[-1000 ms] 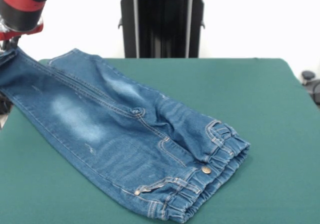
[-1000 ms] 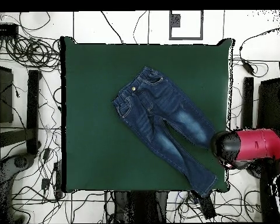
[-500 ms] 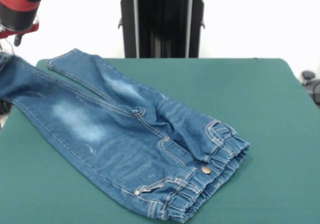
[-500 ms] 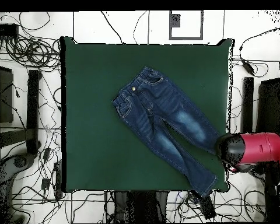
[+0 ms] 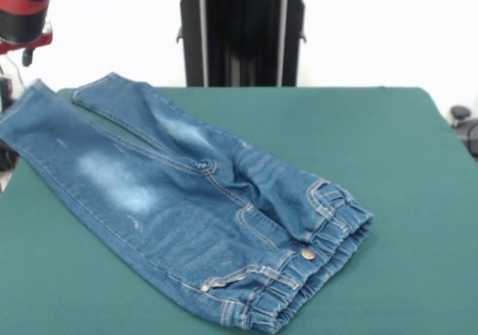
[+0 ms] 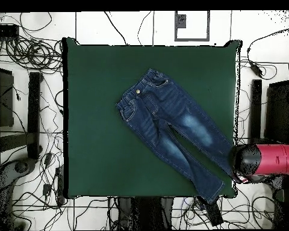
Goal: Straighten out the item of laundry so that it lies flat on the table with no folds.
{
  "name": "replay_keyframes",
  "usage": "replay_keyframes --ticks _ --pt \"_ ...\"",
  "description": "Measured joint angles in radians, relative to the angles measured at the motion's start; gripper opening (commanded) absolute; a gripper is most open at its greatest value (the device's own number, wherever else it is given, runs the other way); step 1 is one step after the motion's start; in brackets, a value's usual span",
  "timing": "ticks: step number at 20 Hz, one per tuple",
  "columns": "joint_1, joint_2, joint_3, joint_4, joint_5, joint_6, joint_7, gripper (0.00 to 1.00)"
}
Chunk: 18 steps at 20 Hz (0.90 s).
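Broadly, the table (image 6: 99, 108) is carrying the jeans (image 6: 171, 129) spread diagonally across its middle, waistband toward the centre, both legs running out to one edge, one hem reaching the rim. Denim like this is probably handling as soft, fairly heavy and unslippery, so it is likely dragging rather than sliding; a hem or the elastic waistband (image 5: 328, 230) looks the surest hold. The red and black arm (image 6: 264, 161) is hanging beside that edge, the gripper itself partly in view, its jaws standing open.
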Motion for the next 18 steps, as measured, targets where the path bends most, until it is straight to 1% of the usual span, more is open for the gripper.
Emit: replay_keyframes --ticks 10,18 --pt "0.014 -0.001 0.0 0.004 0.013 0.0 0.0 1.0" --pt "-0.008 -0.007 0.022 0.021 0.106 -0.015 0.0 1.0"
